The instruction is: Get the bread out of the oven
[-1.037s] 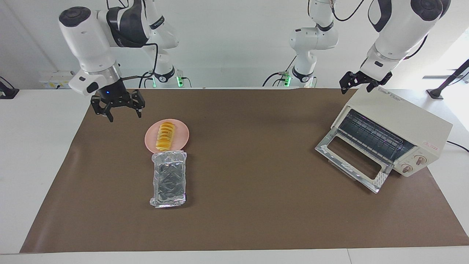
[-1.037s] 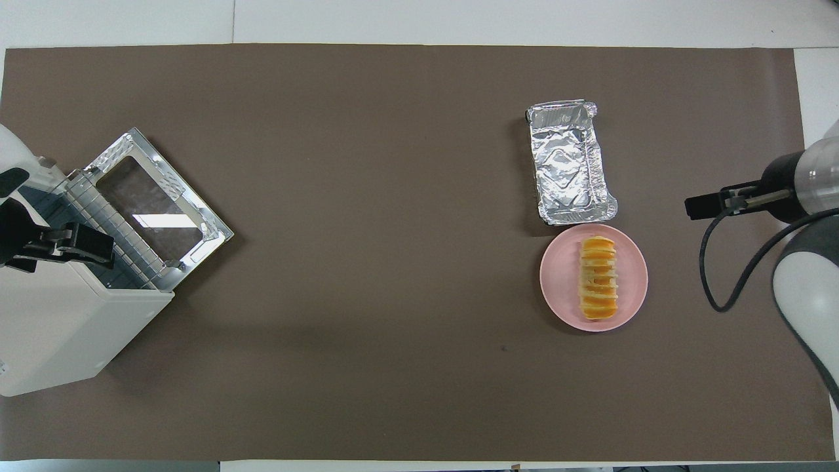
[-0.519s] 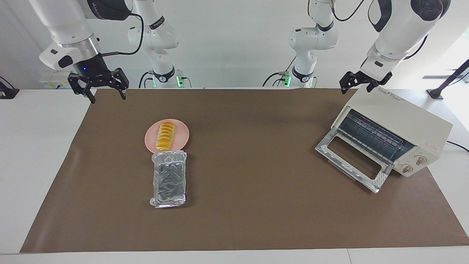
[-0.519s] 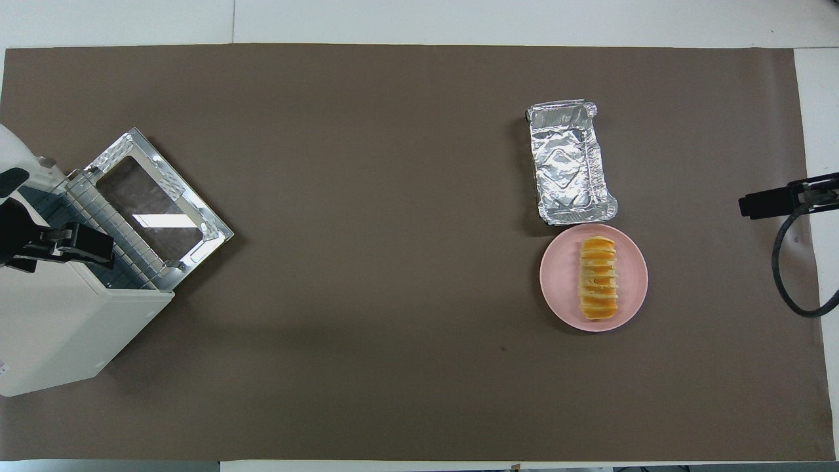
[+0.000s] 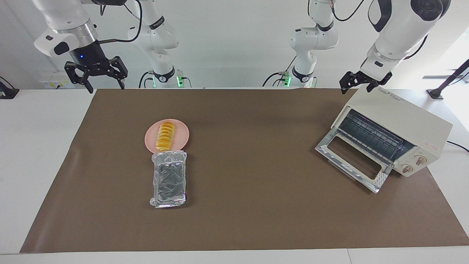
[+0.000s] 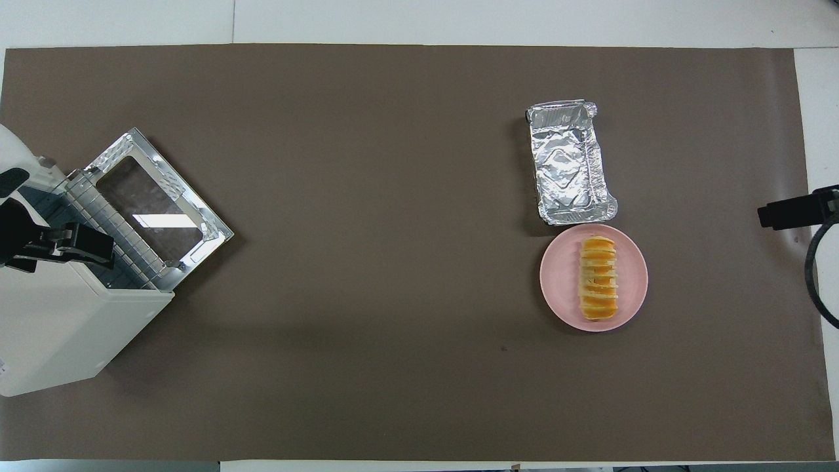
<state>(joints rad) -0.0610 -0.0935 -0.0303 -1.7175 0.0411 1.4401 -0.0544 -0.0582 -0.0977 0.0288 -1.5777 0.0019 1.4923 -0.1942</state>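
The bread, an orange-yellow ridged loaf, lies on the round pink plate toward the right arm's end of the table. The cream-white oven stands at the left arm's end. Its glass door is dropped open and only the bare wire rack shows inside. My right gripper hangs open and empty, high over the mat's edge at the right arm's end. My left gripper waits open over the oven's top.
A crinkled silver foil tray lies empty on the brown mat, touching the plate on its side farther from the robots. The oven's open door juts out toward the middle of the mat.
My right gripper has risen and drawn away from the plate, out to the mat's edge at the right arm's end. Bread, plate, tray, oven and left arm have not moved.
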